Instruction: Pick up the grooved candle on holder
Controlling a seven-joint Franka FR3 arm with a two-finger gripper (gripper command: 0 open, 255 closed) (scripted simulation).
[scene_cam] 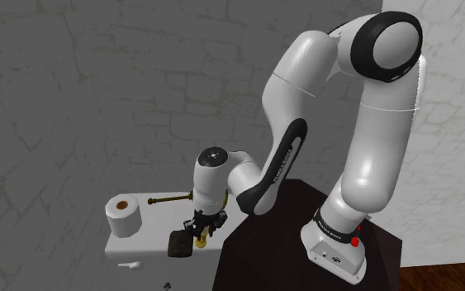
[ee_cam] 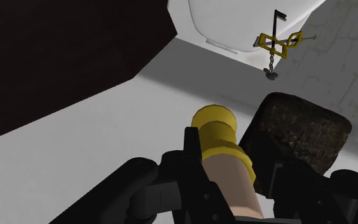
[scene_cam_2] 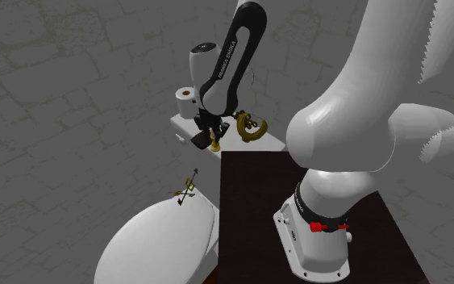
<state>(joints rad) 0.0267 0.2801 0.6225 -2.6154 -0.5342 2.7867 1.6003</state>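
While the candle [ee_cam: 217, 124] looks to rest on the white surface [ee_cam: 107, 146], just beside a dark block [ee_cam: 304, 130], the gripper [ee_cam: 228, 154] stands open around it. The grasp isn't made yet, so next should come the closing of the fingers, then a straight lift, clear of the block.

My tool [scene_cam: 201, 230], open around the candle [ee_cam: 231, 178], sits low over the white surface [scene_cam: 152, 238] with little room. A dark block [ee_cam: 301, 130] stands just beside one finger, and the dark stand [scene_cam: 296, 248] rises near the other side. Further along, a toilet roll [scene_cam: 124, 217] and a brass piece [scene_cam: 169, 199] crowd the strip by the grey wall [scene_cam: 98, 99]. I see bare surface between roll and block, and open air above both.
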